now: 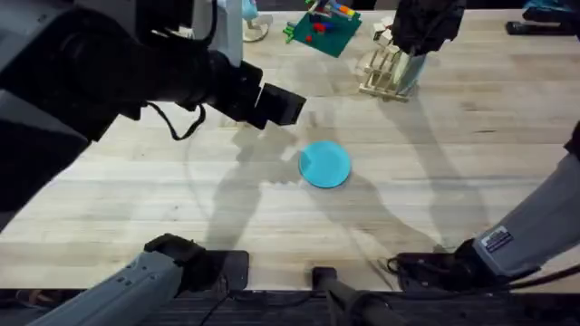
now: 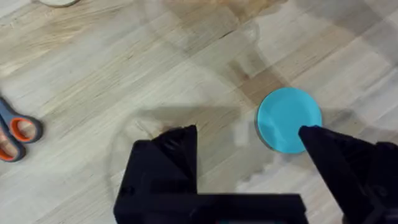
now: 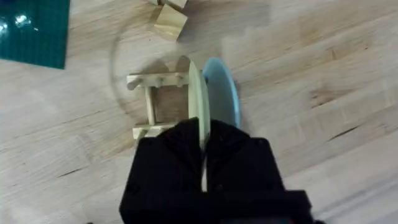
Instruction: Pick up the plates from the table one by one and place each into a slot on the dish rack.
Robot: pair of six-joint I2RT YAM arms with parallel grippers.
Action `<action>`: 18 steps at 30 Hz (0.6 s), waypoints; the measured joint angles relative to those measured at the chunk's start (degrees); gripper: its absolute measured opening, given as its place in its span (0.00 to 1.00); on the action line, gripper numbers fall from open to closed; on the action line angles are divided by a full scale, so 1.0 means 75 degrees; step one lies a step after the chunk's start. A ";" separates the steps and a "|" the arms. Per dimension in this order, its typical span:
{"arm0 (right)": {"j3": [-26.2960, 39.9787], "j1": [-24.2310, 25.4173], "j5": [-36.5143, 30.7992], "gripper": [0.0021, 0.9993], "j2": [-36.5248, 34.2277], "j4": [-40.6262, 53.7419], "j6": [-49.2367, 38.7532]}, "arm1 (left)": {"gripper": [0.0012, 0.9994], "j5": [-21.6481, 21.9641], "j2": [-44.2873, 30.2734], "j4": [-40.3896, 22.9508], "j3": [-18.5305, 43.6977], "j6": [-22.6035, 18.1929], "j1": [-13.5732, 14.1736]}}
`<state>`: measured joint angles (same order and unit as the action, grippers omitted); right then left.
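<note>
while right tool (image 3: 203,146) grips cream plate (image 3: 198,99) above dish rack (image 3: 158,106)

three plates (image 3: 199,93), one dish rack (image 3: 155,106), two claws (image 2: 249,140)

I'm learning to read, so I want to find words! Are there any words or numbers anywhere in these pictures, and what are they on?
No word or number here can be read.
A small white label on the right arm has dark print, too small and blurred to read.
The turquoise plate, the dish rack, the green toy-block board and the table carry no writing that I can see.
</note>
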<state>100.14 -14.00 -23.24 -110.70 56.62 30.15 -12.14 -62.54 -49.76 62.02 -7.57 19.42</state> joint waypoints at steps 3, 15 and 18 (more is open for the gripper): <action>0.0000 0.0000 0.0003 0.09 0.0000 -0.0003 0.0000 | 0.99 0.0000 0.0003 0.0000 0.0000 0.0000 0.0000; 0.0001 0.0000 0.0006 0.23 -0.0001 0.0004 -0.0003 | 0.99 0.0001 0.0001 0.0000 0.0000 0.0000 0.0000; 0.0053 -0.0001 0.0009 0.23 0.0000 0.0179 -0.0003 | 0.99 0.0003 0.0003 0.0000 0.0000 0.0000 0.0000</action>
<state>100.54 -14.01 -23.18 -110.69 57.96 30.13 -12.12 -62.52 -49.76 62.02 -7.57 19.42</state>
